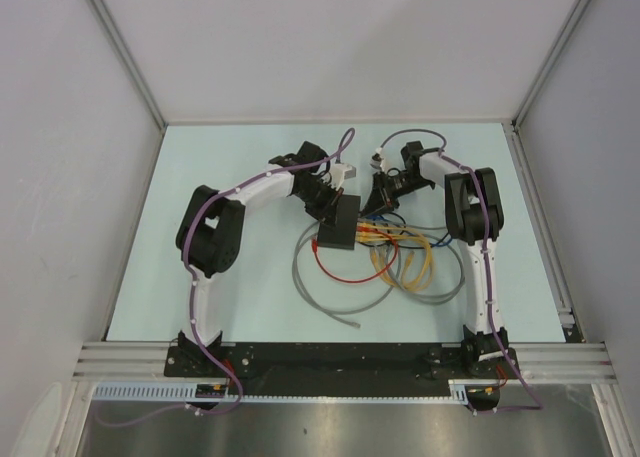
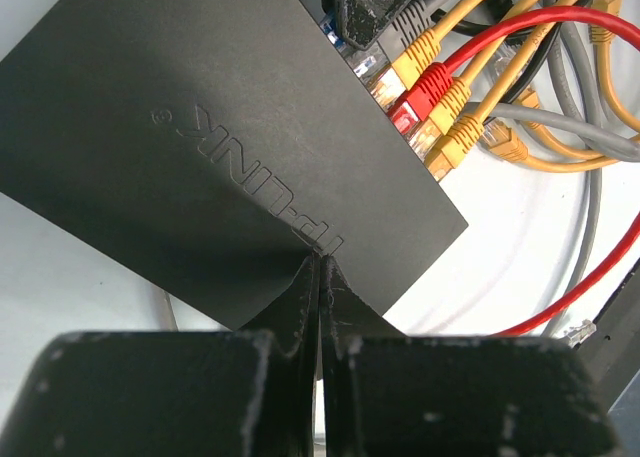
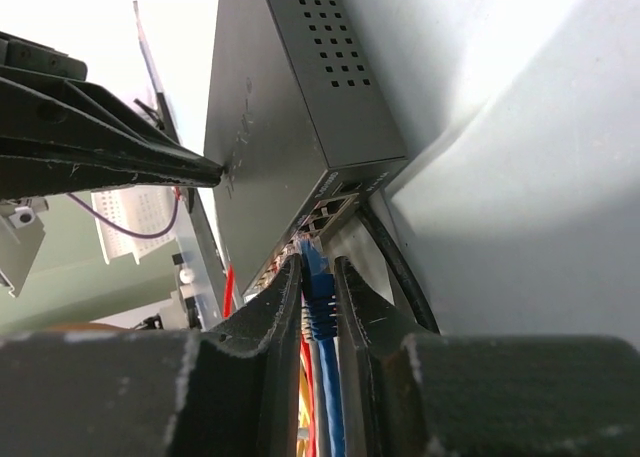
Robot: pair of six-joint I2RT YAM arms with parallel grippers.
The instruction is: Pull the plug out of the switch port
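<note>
Switch (image 1: 337, 229) lying on the counter (image 1: 230, 167) between your two arms, its socket edge facing the right arm and crowded with neighbouring plugs (image 2: 430, 87). The blue plug (image 3: 318, 299) sits in the port at one end of that edge, beside the switch's corner. Your right hand (image 3: 318, 265) is clamped on it, one finger on either side, just outside the sockets. Your left hand (image 2: 320, 269) has its fingers pressed together, tips bearing on the switch's top face. Whether the plug's latch tab is depressed cannot be told. Draw the plug straight out along the port's axis, away from the switch, without twisting. Press down with the left hand so the switch does not follow. If it drags, the latch probably holds: stop and regrip.
</note>
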